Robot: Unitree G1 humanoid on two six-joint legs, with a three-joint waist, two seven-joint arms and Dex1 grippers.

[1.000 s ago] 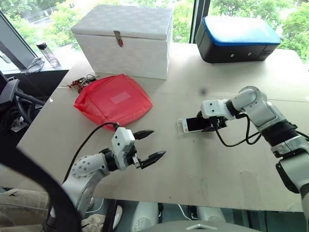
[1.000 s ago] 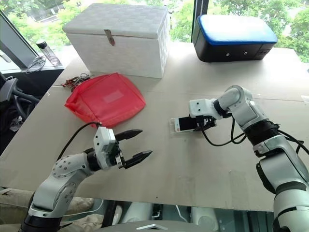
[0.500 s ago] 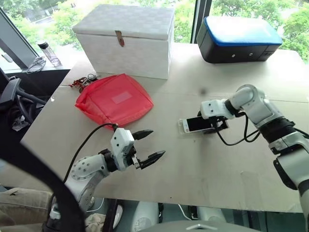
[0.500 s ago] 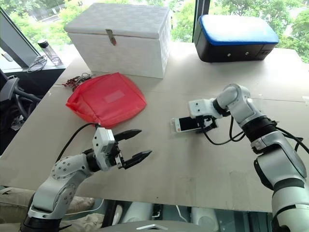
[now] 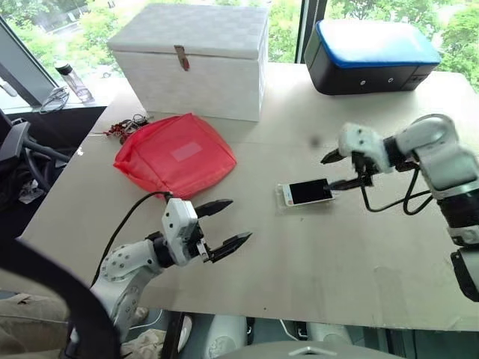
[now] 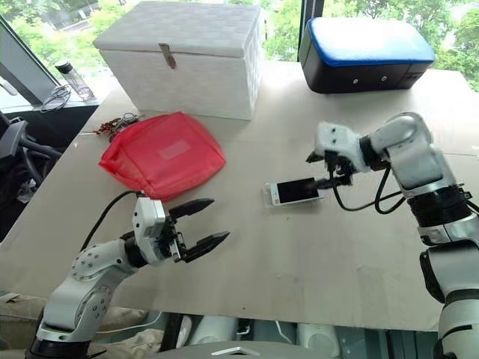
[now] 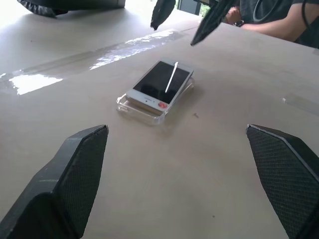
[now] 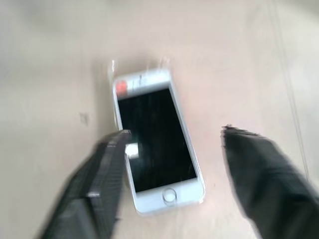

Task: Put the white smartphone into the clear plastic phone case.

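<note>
Lying screen-up on the clear plastic phone case (image 7: 130, 105), the white smartphone (image 5: 307, 192) sits mid-bench, at about four o'clock from the red pouch (image 5: 174, 154), seemingly perched askew, not yet snapped in. The right hand (image 5: 338, 169) hovers just beside its three-o'clock end, fingers spread and pinching nothing; the left hand (image 5: 227, 224) waits near the front edge, also spread wide. Both look light, stiff and slick, so pressing the phone's long edges seems wisest.
</note>
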